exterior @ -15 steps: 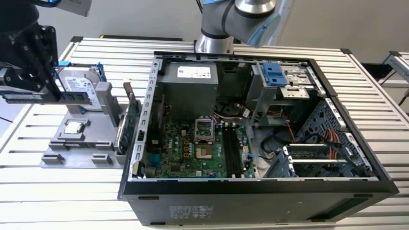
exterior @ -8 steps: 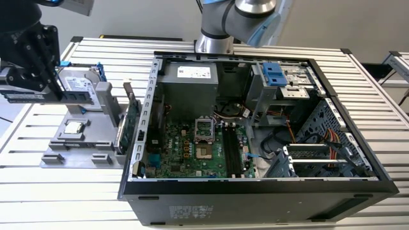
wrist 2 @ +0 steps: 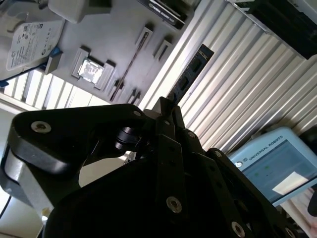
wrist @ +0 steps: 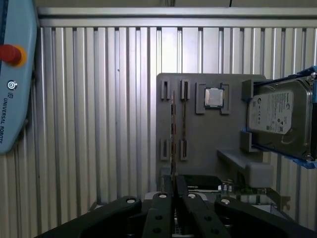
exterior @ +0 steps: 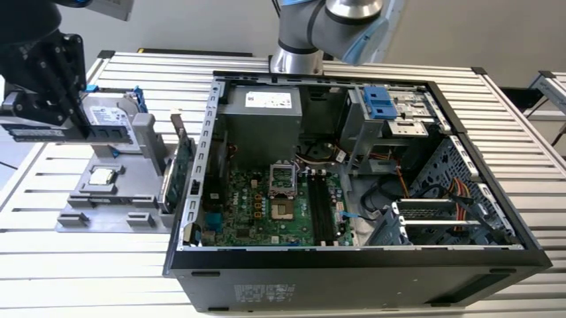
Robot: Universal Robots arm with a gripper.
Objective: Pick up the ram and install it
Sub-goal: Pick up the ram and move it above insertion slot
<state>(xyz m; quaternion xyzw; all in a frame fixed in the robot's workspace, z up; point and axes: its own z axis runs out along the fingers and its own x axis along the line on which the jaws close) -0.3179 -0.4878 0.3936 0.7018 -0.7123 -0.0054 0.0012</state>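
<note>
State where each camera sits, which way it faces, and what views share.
Exterior view: off the arm, raised, looking down into the open computer case; the arm and pincer show.
First wrist view: on the wrist, facing past the pincer, shut on the ram seen edge-on, toward the parts holder.
Second wrist view: on the wrist, looking along the ram's broad face; pincer links in front.
Shared by both wrist views: hard drive, processor.
</note>
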